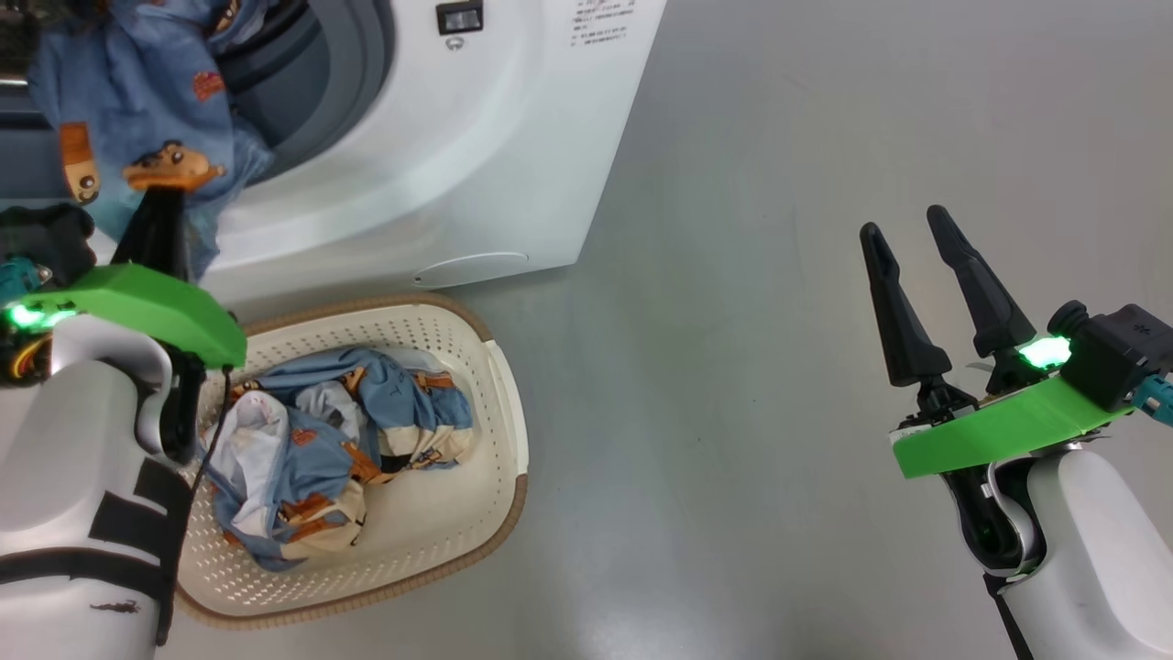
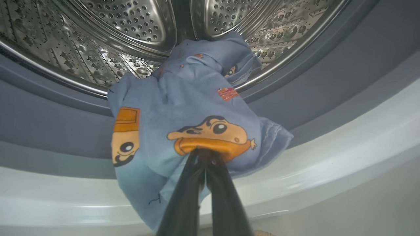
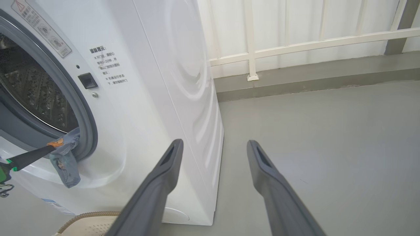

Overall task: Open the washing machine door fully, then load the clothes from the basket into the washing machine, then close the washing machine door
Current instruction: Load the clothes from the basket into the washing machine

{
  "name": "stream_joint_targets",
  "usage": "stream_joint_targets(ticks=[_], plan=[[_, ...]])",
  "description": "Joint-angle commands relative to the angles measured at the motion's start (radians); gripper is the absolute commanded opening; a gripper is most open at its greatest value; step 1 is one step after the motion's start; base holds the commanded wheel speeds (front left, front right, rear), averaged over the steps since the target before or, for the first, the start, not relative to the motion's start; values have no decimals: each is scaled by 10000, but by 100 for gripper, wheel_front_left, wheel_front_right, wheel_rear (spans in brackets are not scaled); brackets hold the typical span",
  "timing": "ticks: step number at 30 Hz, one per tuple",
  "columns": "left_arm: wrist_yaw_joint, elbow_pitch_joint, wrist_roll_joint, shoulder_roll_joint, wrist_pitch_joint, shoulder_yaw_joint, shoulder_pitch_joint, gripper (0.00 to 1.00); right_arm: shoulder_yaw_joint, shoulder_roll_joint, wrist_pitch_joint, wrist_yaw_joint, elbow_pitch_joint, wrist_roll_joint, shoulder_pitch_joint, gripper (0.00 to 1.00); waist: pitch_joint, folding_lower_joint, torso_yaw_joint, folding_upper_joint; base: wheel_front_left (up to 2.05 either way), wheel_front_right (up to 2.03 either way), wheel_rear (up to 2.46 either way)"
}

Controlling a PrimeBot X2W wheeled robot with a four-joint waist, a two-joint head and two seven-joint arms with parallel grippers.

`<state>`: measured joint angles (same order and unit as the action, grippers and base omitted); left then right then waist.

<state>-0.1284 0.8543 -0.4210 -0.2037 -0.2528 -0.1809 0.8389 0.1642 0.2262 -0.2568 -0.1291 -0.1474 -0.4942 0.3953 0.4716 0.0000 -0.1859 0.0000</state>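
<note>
My left gripper (image 1: 163,188) is shut on a light blue cartoon-print garment (image 1: 137,101), held at the mouth of the white washing machine (image 1: 440,165). In the left wrist view the garment (image 2: 193,111) drapes over the grey rubber ring (image 2: 328,82) with its top end inside the steel drum (image 2: 131,19), and the fingers (image 2: 210,183) pinch it at an orange figure. More clothes (image 1: 339,449) lie bunched in the cream basket (image 1: 499,403) on the floor before the machine. My right gripper (image 1: 912,229) hangs open over bare floor at the right. The door is out of view.
Grey floor (image 1: 779,275) spreads to the right of the machine and basket. In the right wrist view a white railing (image 3: 295,42) and a low kerb run behind the machine, and the basket's rim (image 3: 85,218) shows at the bottom left.
</note>
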Motion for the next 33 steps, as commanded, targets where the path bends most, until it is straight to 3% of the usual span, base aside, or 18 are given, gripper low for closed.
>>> stream_joint_targets(ticks=[1,7,15,20,27,28,29,30,33], plan=[[-23,-350,-61,-396,-87,242,-85,0,187,113,-49,-16,183,-33,-154,100,-20,0,14,0,0,0,0],[-16,-422,-55,-461,47,202,535,0,271,158,-49,-16,234,-90,-134,100,212,0,-82,0,0,0,0],[237,646,199,-937,495,118,3250,0,211,180,-49,-16,389,-162,148,100,1448,0,-779,0,0,0,0],[579,1086,707,-1439,201,-58,4754,0,139,56,-49,-16,447,-209,329,100,2112,0,-1232,0,0,0,0],[1415,-680,1402,-1861,-83,497,5398,0,131,-102,-49,-16,502,-216,491,100,2526,0,-1491,0,0,0,0],[1453,-742,1445,-1854,-85,589,5255,13,133,-114,-49,-16,489,-206,497,100,2530,0,-1491,0,0,0,0],[1467,-718,1420,-1810,-85,703,5142,80,136,-121,-49,-16,473,-195,498,100,2525,0,-1483,0,0,0,0],[1468,-700,1416,-1770,-86,794,5059,100,140,-125,-49,-16,459,-185,501,100,2521,0,-1467,0,0,0,0],[1461,-410,1366,-1629,-87,924,4887,100,154,-109,-49,-16,431,-168,512,100,2489,0,-1409,0,0,0,0]])
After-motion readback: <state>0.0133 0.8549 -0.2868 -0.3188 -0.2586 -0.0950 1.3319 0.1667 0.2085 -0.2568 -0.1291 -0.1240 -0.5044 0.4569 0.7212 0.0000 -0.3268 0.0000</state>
